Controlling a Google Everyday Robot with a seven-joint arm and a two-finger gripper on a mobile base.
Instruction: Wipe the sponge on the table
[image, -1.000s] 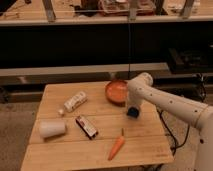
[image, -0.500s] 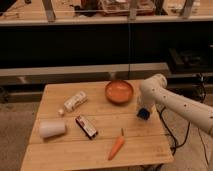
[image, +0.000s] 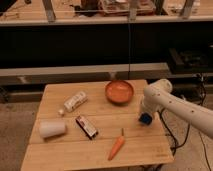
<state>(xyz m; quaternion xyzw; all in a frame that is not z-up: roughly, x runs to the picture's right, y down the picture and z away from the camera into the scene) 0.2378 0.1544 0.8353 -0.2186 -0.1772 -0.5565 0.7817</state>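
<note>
Table of light wooden planks (image: 100, 150) fills the frame's lower centre; near its right edge the robot's gripper (image: 144, 113) sits over the small dark-blue sponge block (image: 145, 119), which seems to rest on the top; whether it clamps the block I cannot tell. Wiping seems in hand; next, slide it with steady downward pressure

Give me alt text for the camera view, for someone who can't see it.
A white robot arm reaches in from the right, its gripper down at a blue sponge near the right edge of a wooden table. Also on it: an orange bowl, carrot, packet, tipped cup, bottle.
</note>
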